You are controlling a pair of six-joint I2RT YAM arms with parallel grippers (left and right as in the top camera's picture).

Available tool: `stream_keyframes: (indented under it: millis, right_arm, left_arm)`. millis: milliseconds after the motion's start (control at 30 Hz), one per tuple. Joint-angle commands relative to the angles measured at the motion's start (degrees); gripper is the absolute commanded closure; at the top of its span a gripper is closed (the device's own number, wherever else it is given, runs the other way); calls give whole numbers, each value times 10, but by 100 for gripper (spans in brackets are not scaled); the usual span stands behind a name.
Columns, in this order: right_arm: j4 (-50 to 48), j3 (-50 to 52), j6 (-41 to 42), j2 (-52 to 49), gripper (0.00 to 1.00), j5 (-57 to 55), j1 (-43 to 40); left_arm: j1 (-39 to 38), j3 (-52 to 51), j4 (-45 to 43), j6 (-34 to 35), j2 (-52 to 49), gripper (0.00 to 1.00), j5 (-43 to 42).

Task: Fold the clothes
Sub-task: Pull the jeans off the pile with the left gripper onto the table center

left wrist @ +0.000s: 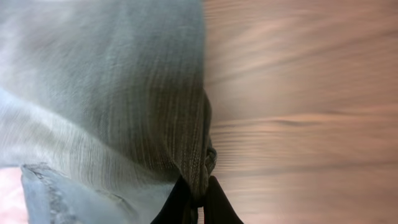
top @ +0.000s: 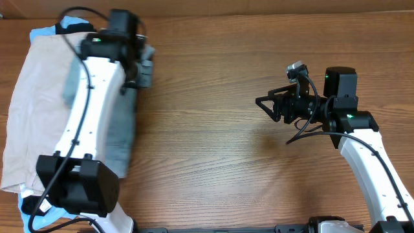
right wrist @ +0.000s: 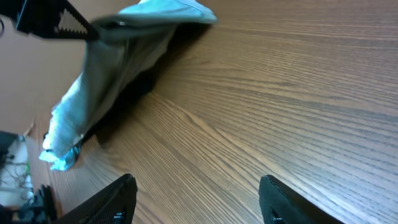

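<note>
The faded light-blue denim shorts point(top: 120, 139) lie along the left side of the table, partly under my left arm. My left gripper point(top: 140, 70) is shut on a fold of their right edge, pinched between the fingertips point(left wrist: 199, 198). The right wrist view shows the shorts point(right wrist: 118, 62) hanging lifted from the left gripper's jaw point(right wrist: 59, 25). A beige garment point(top: 32, 103) lies spread to the left of the shorts. Sky-blue cloth point(top: 45, 31) peeks out behind it and again at the front point(top: 39, 221). My right gripper point(top: 262, 102) is open and empty over bare wood point(right wrist: 199, 199), well to the right of the shorts.
The wooden table point(top: 207, 162) stretches between the two arms. My left arm's white link point(top: 87, 110) lies over the clothes pile. The table's far edge point(top: 259, 13) runs along the top.
</note>
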State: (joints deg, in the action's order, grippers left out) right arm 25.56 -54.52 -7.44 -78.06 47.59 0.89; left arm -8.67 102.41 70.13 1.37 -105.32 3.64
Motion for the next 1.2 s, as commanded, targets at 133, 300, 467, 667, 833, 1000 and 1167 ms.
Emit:
stream_keyframes:
  millis: [133, 300, 467, 667, 833, 1000, 1167]
  right_arm:
    - [-12, -19, 63, 6, 35, 10, -63]
    - [-12, -19, 92, 21, 31, 14, -123]
    - [-12, -19, 111, 40, 31, 14, -195]
    - [18, -19, 122, 48, 31, 20, -238]
    - [63, -19, 88, 48, 31, 0, -207]
    - [80, -19, 88, 48, 31, -89, -110]
    - [79, -19, 110, 38, 30, -224, 32]
  left_arm:
    - [-118, 16, -39, 8, -14, 96, -97]
    - [-184, 16, -96, 19, -48, 96, -99]
    - [-225, 16, -198, 19, -107, 68, -113]
    - [-226, 33, -256, 19, -120, 0, -162]
    - [-163, 143, -123, 25, -110, 0, -162]
    - [-61, 248, 1, 25, -107, 0, -154]
    - [28, 258, 43, 9, -107, 0, -146]
